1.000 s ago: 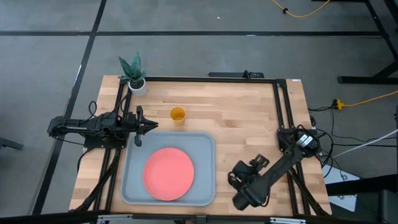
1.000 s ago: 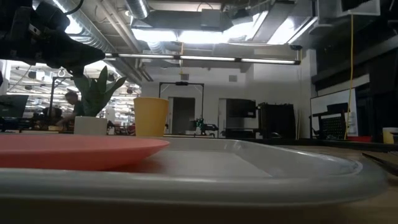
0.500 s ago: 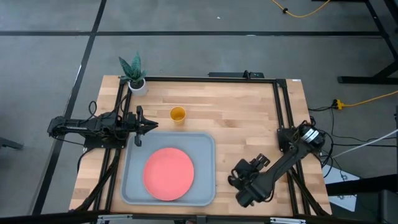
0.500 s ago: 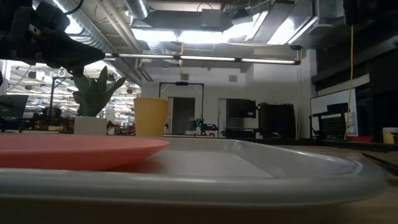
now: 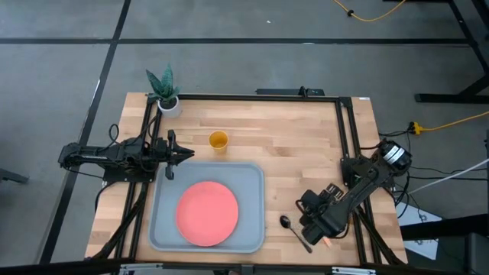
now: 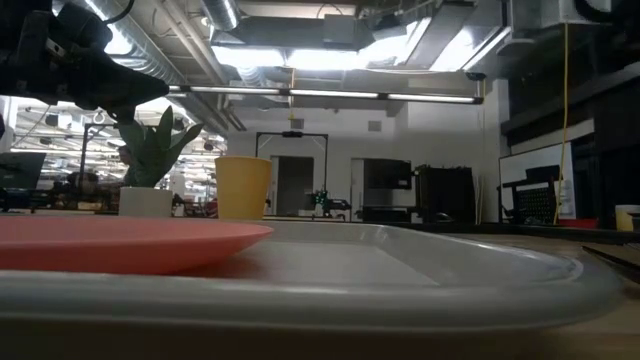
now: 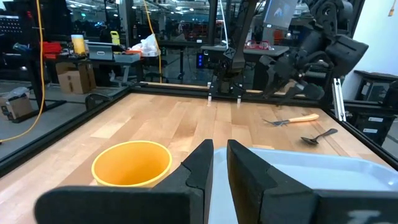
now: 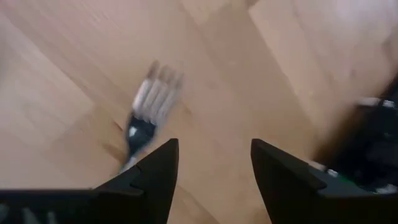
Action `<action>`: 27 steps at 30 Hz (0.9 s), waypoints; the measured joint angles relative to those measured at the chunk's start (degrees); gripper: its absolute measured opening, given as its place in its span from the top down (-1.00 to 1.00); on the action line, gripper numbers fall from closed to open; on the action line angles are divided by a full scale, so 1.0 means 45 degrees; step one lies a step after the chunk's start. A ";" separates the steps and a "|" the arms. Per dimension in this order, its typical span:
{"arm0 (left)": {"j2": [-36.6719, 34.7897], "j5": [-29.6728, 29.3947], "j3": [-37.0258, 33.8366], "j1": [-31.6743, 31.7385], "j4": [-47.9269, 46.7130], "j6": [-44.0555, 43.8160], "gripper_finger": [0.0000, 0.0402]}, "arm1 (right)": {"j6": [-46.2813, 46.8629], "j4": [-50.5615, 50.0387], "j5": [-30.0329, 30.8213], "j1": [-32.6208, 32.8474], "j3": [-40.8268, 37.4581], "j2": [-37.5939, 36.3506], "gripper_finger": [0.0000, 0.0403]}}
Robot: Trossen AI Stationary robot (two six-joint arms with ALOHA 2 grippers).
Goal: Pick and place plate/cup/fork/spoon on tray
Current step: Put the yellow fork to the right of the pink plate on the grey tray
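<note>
The coral-pink plate [image 5: 207,212] lies flat in the grey-blue tray [image 5: 248,179]. The yellow cup [image 5: 218,140] stands upright on the wood just beyond the tray's far rim; it also shows in the left wrist view [image 7: 132,163]. The dark spoon [image 5: 293,229] lies on the table right of the tray. The fork [image 7: 292,119] lies beside it; its silver head [image 8: 149,102] shows in the right wrist view. My right gripper [image 5: 321,225] is open above the fork, pointing down, touching nothing. My left gripper [image 5: 183,155] is shut and empty at the tray's far left corner, near the cup.
A white pot with a green plant [image 5: 166,98] stands at the table's far left corner. Black frame rails [image 5: 348,130] run along the table's left, right and far edges. Bare wood lies between the cup and the right rail.
My right gripper has moved toward the table's right edge and turned, uncovering the spoon, which lies still beside the tray. Nothing else has moved.
</note>
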 joint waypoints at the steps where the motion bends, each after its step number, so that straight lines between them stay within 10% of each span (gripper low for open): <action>1: 0.0000 0.0002 -0.0001 0.0004 -0.0002 0.0000 0.79 | 0.0001 -0.0228 -0.0011 0.0092 0.0036 -0.0062 -0.02; 27: 0.0000 0.0001 -0.0001 0.0003 0.0000 0.0000 0.79 | 0.2484 0.2302 -0.2860 0.0392 0.0427 -0.0389 -0.02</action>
